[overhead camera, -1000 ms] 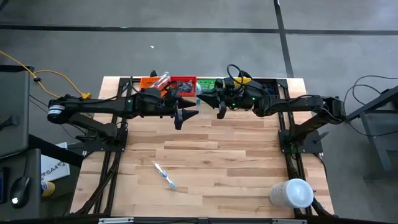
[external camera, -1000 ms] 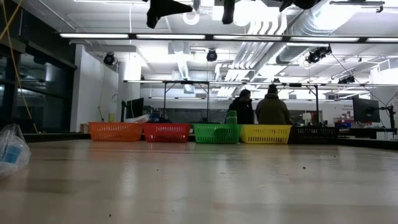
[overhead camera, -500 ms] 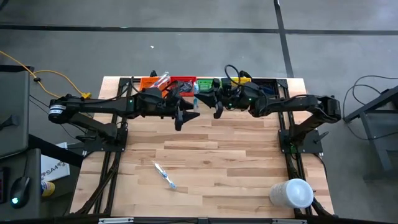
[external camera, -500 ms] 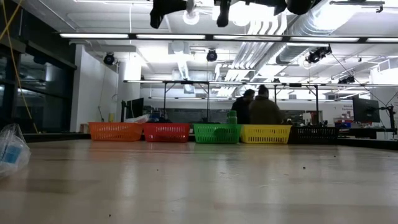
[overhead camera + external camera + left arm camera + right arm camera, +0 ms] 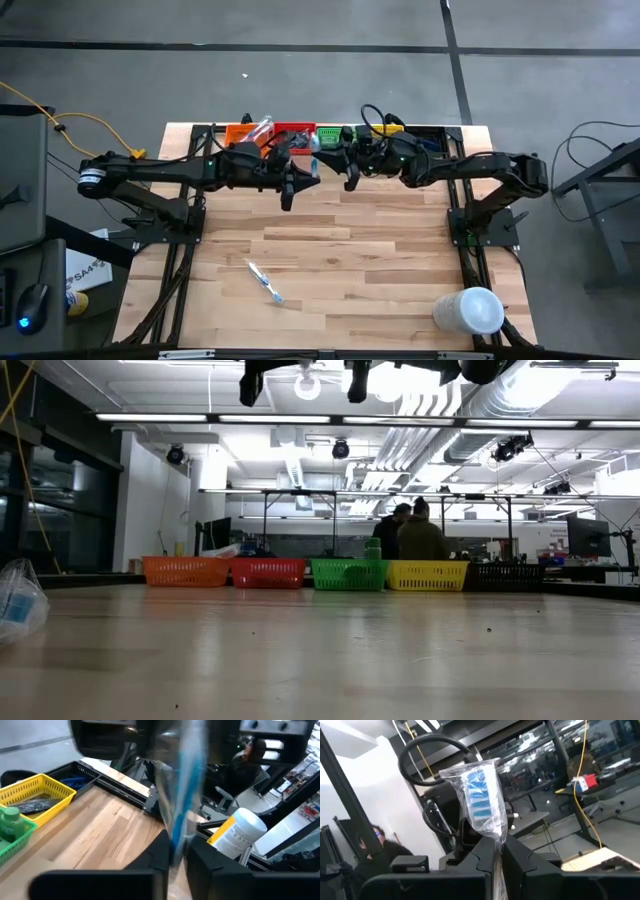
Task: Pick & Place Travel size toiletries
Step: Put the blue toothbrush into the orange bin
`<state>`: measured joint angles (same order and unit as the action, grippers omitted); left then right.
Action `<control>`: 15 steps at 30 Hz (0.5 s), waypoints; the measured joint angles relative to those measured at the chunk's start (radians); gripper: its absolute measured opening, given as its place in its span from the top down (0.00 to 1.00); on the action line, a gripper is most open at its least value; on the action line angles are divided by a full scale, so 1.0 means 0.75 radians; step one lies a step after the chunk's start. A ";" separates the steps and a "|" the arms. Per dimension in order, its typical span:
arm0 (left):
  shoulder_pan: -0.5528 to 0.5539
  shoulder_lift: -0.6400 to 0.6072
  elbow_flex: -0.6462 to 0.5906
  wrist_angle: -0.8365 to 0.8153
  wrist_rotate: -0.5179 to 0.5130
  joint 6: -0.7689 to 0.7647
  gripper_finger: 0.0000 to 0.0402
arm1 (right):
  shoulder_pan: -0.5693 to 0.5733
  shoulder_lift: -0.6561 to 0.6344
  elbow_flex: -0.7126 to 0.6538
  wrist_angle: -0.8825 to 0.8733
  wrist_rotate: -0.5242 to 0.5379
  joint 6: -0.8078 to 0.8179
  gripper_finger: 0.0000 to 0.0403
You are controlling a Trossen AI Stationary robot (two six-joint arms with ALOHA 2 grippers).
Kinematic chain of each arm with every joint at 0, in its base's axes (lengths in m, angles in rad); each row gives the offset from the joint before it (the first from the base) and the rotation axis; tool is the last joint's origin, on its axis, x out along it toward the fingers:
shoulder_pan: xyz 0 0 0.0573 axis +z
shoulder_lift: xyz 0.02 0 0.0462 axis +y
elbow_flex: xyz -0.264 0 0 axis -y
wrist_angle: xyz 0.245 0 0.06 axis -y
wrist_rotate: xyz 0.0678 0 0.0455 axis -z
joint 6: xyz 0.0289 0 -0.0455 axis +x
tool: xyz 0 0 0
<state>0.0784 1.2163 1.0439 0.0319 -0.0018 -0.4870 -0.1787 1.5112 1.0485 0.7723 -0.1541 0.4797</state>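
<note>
Both tools up near bench's far edge. Left tool point(image 5: 172, 857) and right tool point(image 5: 497, 852) pinch the same wrapped toothbrush point(image 5: 480, 802): light, crinkly, slippery wrap. Grip the stiff handle. Spare toothbrush point(image 5: 265, 281) lies mid-bench, toward the near edge.

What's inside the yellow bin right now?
Dark flat pieces, probably combs, lie in the yellow bin, seen from the left wrist. Overhead, the right arm covers it; count unclear.
</note>
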 joint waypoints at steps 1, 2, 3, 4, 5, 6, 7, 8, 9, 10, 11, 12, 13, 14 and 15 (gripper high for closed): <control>0.000 0.000 0.000 -0.010 -0.004 -0.004 0.93 | 0.000 0.000 0.000 -0.010 -0.002 0.006 0.98; -0.001 -0.001 0.000 -0.023 -0.009 -0.011 0.94 | -0.001 0.002 0.000 -0.016 -0.009 0.008 0.98; -0.001 -0.001 0.000 -0.032 -0.009 -0.012 0.94 | 0.000 0.002 0.000 -0.022 -0.002 0.004 0.98; -0.001 -0.001 0.000 -0.037 -0.010 -0.011 0.94 | 0.000 0.002 0.000 -0.027 0.001 -0.003 0.98; -0.001 -0.001 0.000 -0.039 -0.013 -0.011 0.94 | 0.000 0.002 0.000 -0.032 0.001 -0.009 0.97; -0.001 -0.001 0.000 -0.044 -0.015 -0.013 0.93 | -0.001 0.002 0.000 -0.043 0.001 -0.012 0.95; -0.001 -0.001 0.000 -0.050 -0.016 -0.017 0.93 | -0.006 0.002 0.000 -0.057 0.000 -0.009 0.93; -0.001 -0.001 0.000 -0.056 -0.021 -0.022 0.93 | -0.014 0.001 0.000 -0.072 -0.012 0.001 0.89; -0.001 -0.001 0.000 -0.063 -0.040 -0.024 0.93 | -0.023 -0.002 0.000 -0.087 -0.044 0.022 0.85; 0.000 -0.001 0.000 -0.073 -0.050 -0.022 0.94 | -0.036 -0.007 0.000 -0.099 -0.082 0.047 0.81; 0.000 -0.001 0.000 -0.088 -0.059 -0.019 0.94 | -0.050 -0.012 0.000 -0.108 -0.119 0.072 0.75; 0.002 -0.002 0.001 -0.109 -0.073 -0.017 0.94 | -0.065 -0.017 0.000 -0.113 -0.160 0.097 0.70; 0.011 -0.003 0.001 -0.135 -0.081 -0.018 0.94 | -0.083 -0.023 0.000 -0.115 -0.201 0.123 0.65; 0.024 -0.004 0.001 -0.162 -0.083 -0.020 0.94 | -0.103 -0.029 0.000 -0.116 -0.248 0.142 0.59; 0.038 -0.012 0.001 -0.188 -0.086 -0.020 0.94 | -0.125 -0.038 0.000 -0.118 -0.296 0.161 0.54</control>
<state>0.1072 1.2077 1.0447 -0.1089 -0.0662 -0.5018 -0.2727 1.4827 1.0484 0.6836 -0.3764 0.6005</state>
